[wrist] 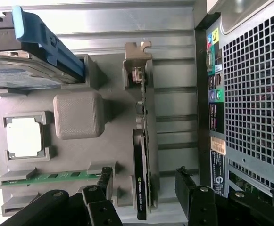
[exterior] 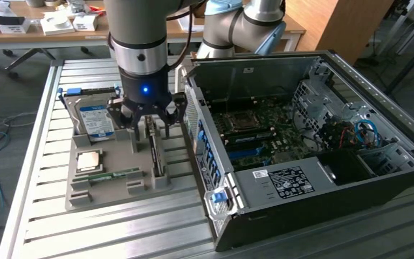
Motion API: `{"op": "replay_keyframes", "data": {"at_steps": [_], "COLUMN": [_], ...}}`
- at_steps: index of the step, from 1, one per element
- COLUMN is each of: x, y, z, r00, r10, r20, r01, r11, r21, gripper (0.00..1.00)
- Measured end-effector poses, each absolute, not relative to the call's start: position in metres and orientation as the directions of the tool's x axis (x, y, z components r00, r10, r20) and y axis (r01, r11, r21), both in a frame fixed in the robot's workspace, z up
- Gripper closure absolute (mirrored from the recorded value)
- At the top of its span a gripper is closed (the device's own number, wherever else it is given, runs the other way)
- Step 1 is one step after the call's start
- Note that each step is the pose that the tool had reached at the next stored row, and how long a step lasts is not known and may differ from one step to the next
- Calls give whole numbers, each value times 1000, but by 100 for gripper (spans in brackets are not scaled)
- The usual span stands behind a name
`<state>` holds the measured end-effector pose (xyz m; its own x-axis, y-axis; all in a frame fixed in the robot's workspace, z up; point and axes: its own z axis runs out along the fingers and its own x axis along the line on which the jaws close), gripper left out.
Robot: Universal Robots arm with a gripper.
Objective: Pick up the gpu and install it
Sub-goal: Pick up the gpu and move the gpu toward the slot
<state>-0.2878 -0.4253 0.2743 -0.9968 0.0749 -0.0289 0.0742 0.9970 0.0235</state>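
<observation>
The gpu (exterior: 154,151) stands on its edge in a slot of the grey holder tray (exterior: 106,197), beside the open computer case (exterior: 301,145). In the wrist view the gpu (wrist: 140,183) is a thin dark card with a pale metal bracket (wrist: 137,52) at its far end. My gripper (exterior: 148,117) hangs right above the half of the card away from the bracket. It is open, and in the wrist view the gripper (wrist: 145,176) has one black finger (wrist: 103,186) on each side of the card, with a gap on both sides. Nothing is held.
The tray also holds a silver hard drive (exterior: 95,121) in a blue carrier, a square processor (exterior: 92,161) and a green memory stick (exterior: 114,175). The case's rear panel (wrist: 250,94) stands close beside the gpu slot. Everything rests on a slatted metal table (exterior: 121,232).
</observation>
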Motion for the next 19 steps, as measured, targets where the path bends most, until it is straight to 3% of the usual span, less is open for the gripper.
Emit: {"op": "replay_keyframes", "data": {"at_steps": [19], "x": [-288], "y": [-425], "z": [264], "r00": [-997], "r10": [75], "r20": [-29], "r01": [74], "r11": [997], "r21": [24], "gripper": [35]}}
